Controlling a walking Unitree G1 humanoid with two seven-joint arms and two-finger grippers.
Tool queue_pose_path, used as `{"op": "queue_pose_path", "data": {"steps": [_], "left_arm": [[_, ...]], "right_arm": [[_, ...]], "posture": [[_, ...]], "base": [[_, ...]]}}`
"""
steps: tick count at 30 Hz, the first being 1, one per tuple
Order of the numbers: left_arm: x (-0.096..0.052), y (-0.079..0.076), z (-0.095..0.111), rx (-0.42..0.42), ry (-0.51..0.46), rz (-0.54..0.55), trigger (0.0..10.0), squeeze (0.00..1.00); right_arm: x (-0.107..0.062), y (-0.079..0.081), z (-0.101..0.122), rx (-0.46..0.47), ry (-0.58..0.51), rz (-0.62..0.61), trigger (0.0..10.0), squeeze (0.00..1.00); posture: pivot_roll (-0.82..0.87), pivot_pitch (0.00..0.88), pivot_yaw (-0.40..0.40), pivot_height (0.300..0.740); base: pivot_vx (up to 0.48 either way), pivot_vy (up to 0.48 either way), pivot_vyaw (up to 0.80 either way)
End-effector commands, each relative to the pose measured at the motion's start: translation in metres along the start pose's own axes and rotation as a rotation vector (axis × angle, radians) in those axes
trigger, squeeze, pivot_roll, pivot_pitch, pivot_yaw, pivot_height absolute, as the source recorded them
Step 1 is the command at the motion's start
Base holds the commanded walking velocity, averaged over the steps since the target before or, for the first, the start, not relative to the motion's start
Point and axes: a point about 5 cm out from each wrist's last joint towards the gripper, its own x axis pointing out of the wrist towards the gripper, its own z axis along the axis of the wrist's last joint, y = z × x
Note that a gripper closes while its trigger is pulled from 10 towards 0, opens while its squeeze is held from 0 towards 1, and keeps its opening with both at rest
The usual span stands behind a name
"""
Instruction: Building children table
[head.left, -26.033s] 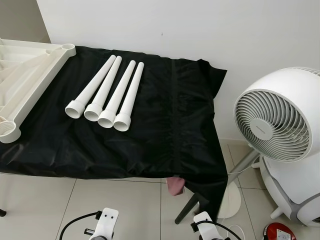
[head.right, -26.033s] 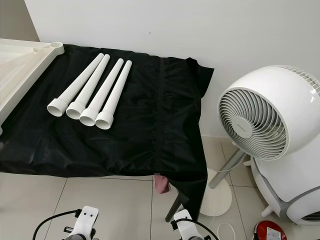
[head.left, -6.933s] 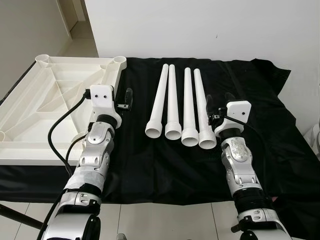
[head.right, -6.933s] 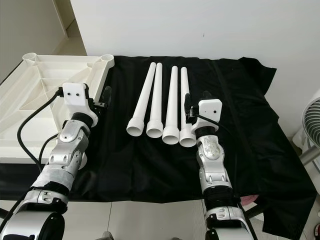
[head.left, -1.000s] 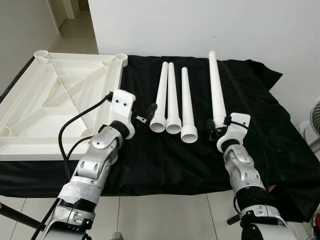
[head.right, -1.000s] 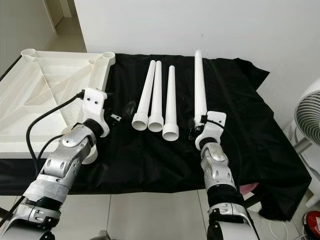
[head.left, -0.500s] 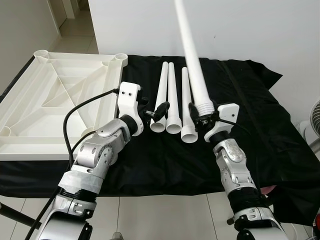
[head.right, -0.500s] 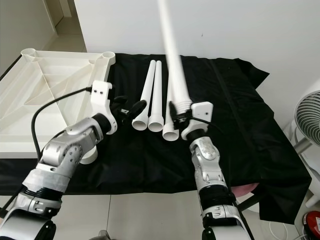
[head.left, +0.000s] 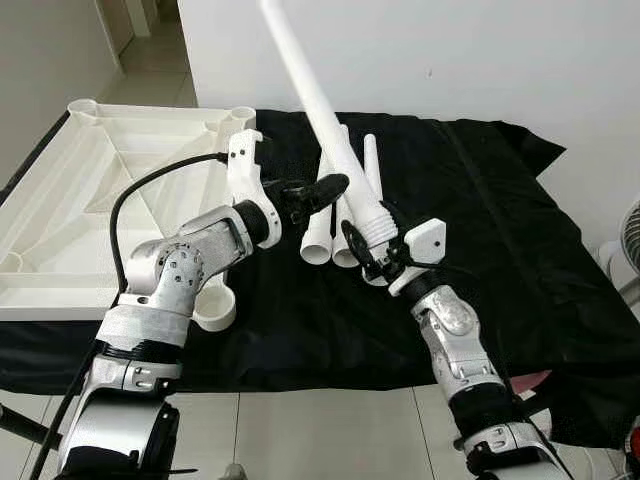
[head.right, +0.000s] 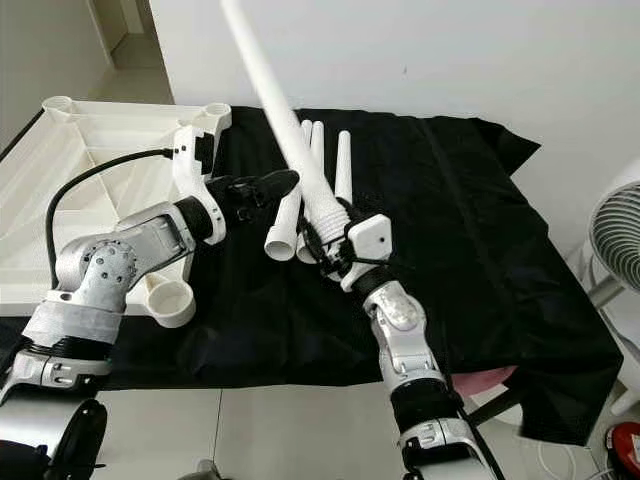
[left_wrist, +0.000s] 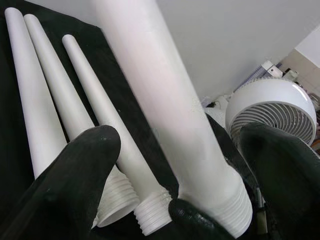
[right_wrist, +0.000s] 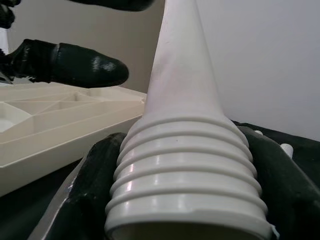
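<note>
Standing before a white wall; black cloth (head.left: 520, 250), glossy and creased, covering the work surface. White ribbed plastic tabletop (head.left: 100, 200) lying upside down on the cloth at the robot's left, with round corner sockets and diagonal stiffening ribs. Three white tapered legs (head.left: 322, 215) lying side by side at the cloth's middle, smooth tubes widening to threaded collars at the near ends.

Right gripper (head.left: 372, 252) clamping the fourth leg (head.left: 330, 130) at its threaded collar, black fingers pressed on either side of the ridged threads, as seen in the right wrist view (right_wrist: 186, 165). Leg tilting up and to the robot's left, narrow end running out of the top of the eye views, crossing above the three lying legs.

Left gripper (head.left: 318, 190) reaching in from the left at the lower shaft of the lifted leg, fingers (left_wrist: 75, 175) spread wide on either side of the shaft, not visibly touching it. White round fan (left_wrist: 272, 107) showing behind in the left wrist view, also at the right edge of the eye views.

Compared with half a second ago: lifted leg leaning further left, right wrist rolling inward and shifting toward centre; left gripper advancing from beside the lying legs to flank the shaft.
</note>
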Motion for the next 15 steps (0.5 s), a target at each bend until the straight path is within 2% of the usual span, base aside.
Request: {"op": "queue_pose_path", "data": {"steps": [1, 10, 15], "left_arm": [[-0.001, -0.021, -0.001, -0.028, 0.037, -0.415, 10.0, 0.00], [0.009, -0.013, -0.005, -0.045, 0.121, -0.328, 10.0, 0.00], [0.016, -0.006, 0.010, -0.066, 0.101, -0.260, 10.0, 0.00]], "right_arm": [[0.002, 0.005, 0.003, -0.013, -0.030, 0.029, 10.0, 0.00], [0.004, 0.014, 0.009, -0.012, -0.076, 0.074, 10.0, 0.00], [0.000, 0.020, 0.008, -0.018, -0.077, 0.096, 10.0, 0.00]], "posture": [[0.02, 0.000, -0.018, 0.740], [0.02, 0.000, -0.017, 0.740], [0.01, 0.000, -0.017, 0.740]], "base": [[0.000, 0.000, 0.00], [0.000, 0.000, 0.00], [0.000, 0.000, 0.00]]}}
